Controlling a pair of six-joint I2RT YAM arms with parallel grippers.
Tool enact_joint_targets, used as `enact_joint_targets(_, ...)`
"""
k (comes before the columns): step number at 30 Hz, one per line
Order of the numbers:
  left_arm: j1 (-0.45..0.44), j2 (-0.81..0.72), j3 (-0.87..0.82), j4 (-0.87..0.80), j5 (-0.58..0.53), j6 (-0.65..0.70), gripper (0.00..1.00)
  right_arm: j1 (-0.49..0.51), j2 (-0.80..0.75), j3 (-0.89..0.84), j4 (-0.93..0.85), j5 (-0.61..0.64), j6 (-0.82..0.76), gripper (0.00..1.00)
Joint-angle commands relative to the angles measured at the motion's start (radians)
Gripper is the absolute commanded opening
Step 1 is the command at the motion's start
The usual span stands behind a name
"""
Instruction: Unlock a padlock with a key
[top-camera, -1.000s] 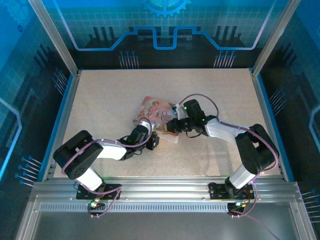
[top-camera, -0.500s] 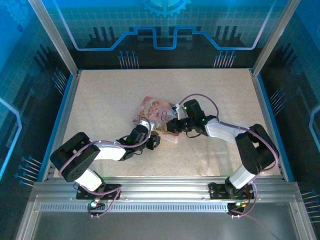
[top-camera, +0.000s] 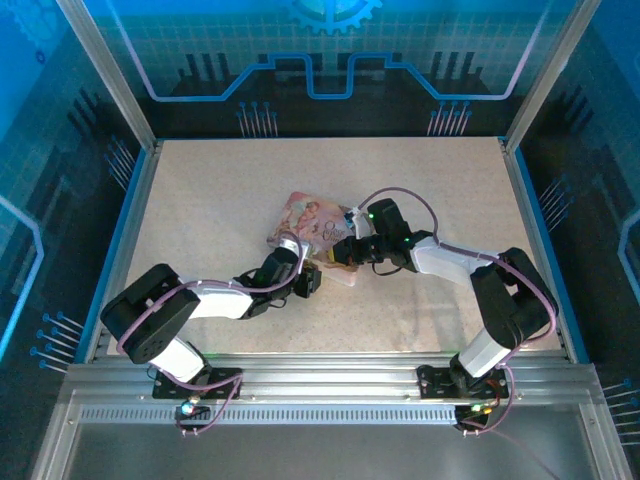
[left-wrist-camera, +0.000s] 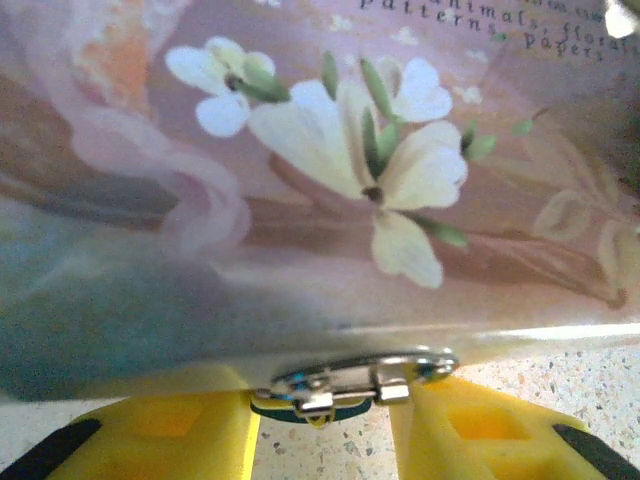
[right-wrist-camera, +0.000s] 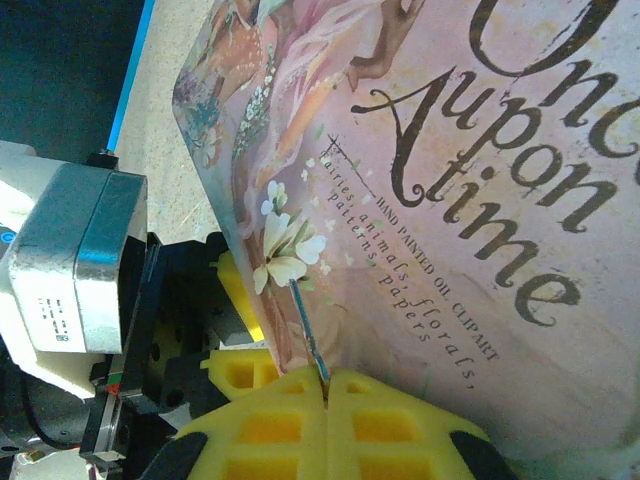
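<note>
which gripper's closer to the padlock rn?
Left. The left gripper has its fingers open around the padlock at the tin's edge. The right gripper is shut on the key, over the tin's lid, short of the padlock.

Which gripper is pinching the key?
The right gripper: its jaws are shut on the thin dark key, over the tin box. The left gripper has its jaws at the silvery padlock.

Pink tin box, lid printed with white flowers and dark script lettering. It sits near the middle of a speckled beige surface. Blue-trimmed walls enclose the surface.
</note>
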Motion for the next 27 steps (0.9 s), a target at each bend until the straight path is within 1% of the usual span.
enact_joint_targets(1,-0.007,0.008,0.042,0.024,0.009,0.006,0.39,-0.005,0.016,-0.037,-0.071,0.026,0.01,0.04)
enact_joint_targets(16,-0.022,0.039,0.076,-0.014,-0.013,0.026,0.37,-0.005,0.018,-0.038,-0.067,0.027,0.012,0.04)
enact_joint_targets(27,-0.022,0.015,0.066,-0.011,-0.015,0.014,0.29,-0.004,0.011,-0.039,-0.063,0.026,0.012,0.04)
